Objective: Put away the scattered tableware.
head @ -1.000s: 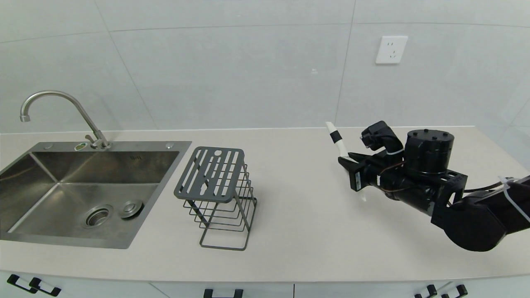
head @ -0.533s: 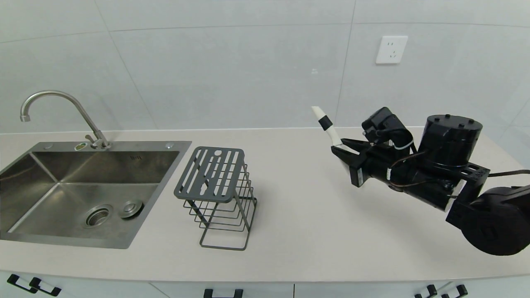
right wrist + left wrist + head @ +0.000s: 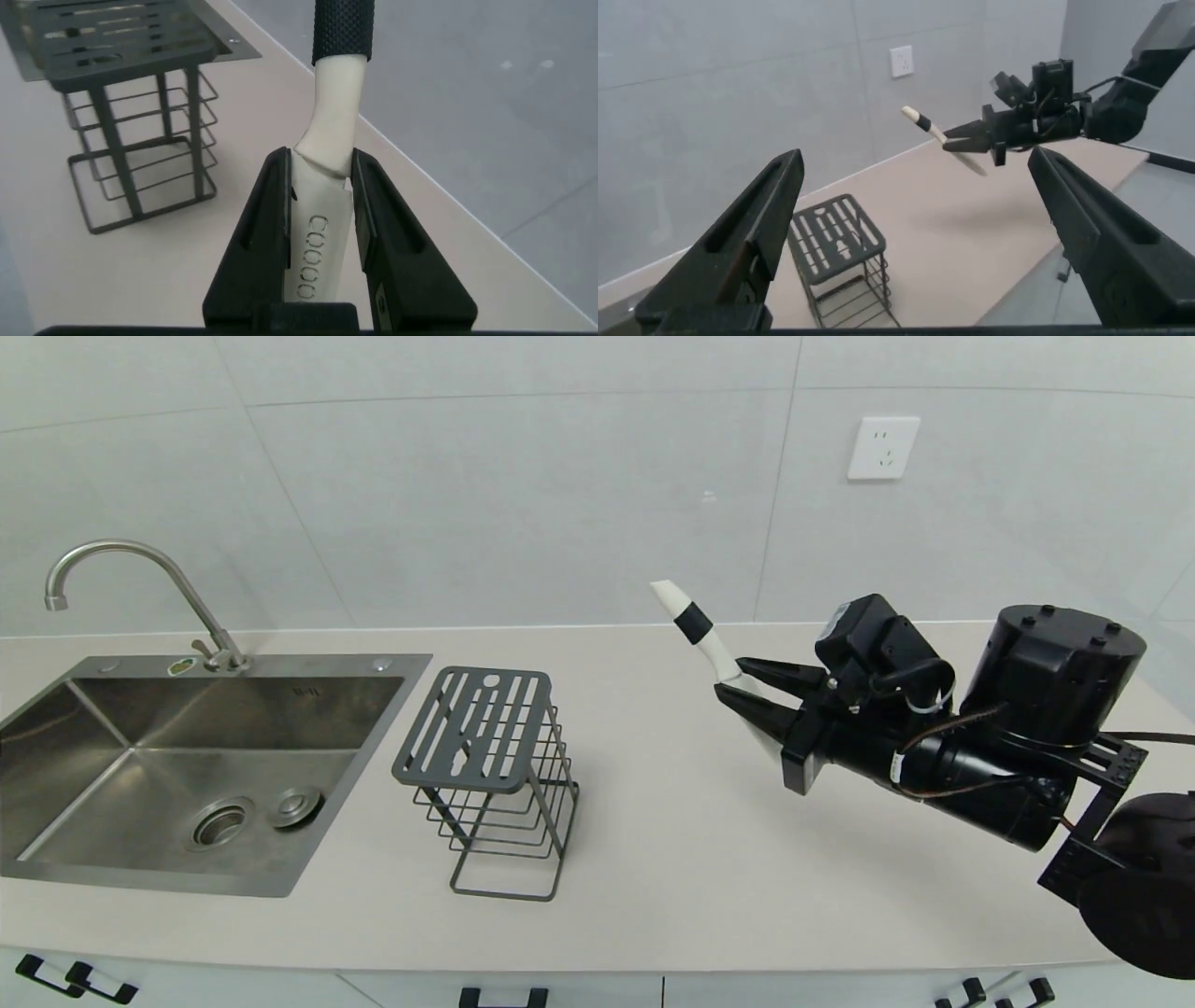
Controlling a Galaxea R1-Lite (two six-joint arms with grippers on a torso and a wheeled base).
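Note:
My right gripper point(image 3: 736, 687) is shut on a white utensil point(image 3: 708, 647) that has a black band on its handle. It holds the utensil tilted in the air above the counter, to the right of the dark wire rack point(image 3: 487, 775). The right wrist view has the fingers point(image 3: 273, 201) clamped on the utensil's point(image 3: 334, 103) flat white part, with the rack point(image 3: 131, 103) beyond and below. My left gripper point(image 3: 913, 163) hangs open in the air with nothing between its fingers; far off it sees the rack point(image 3: 842, 252) and the right gripper point(image 3: 971, 142) with the utensil point(image 3: 920, 119).
A steel sink point(image 3: 233, 667) with a curved faucet point(image 3: 121, 579) lies at the left of the pale counter point(image 3: 672, 859). The slotted rack stands just right of the sink. A wall socket point(image 3: 882, 448) is on the tiled wall behind.
My right arm has risen and carried the utensil leftward, closer to the rack. The rack and sink have not moved.

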